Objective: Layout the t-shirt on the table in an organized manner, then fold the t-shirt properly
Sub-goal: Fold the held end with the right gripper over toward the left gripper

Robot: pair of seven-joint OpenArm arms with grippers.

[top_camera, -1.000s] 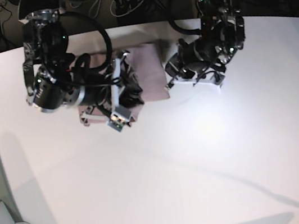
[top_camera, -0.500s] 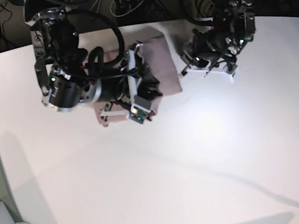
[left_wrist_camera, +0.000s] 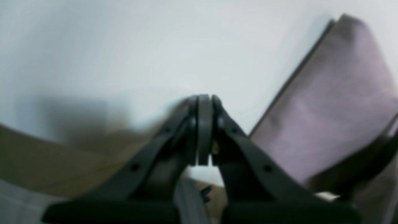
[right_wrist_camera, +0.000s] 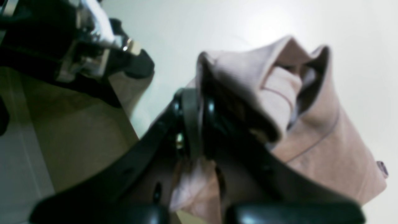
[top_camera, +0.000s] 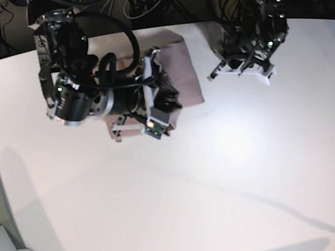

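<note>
Base view, from my remote station: the mauve t-shirt (top_camera: 179,76) lies folded into a compact bundle near the far edge of the white table (top_camera: 228,186), partly hidden under my right arm. Right wrist view shows the right gripper (right_wrist_camera: 194,124) with its jaws drawn nearly together, pinching a bunched fold of the t-shirt (right_wrist_camera: 317,137); the cloth wraps around the fingertips and drapes off to the side. Left wrist view shows the left gripper (left_wrist_camera: 203,130) pressed fully together on nothing, hanging above bare table just beside the t-shirt's (left_wrist_camera: 335,105) straight folded edge without touching it. Both wrist pictures are blurred, so finer cloth detail escapes me.
</note>
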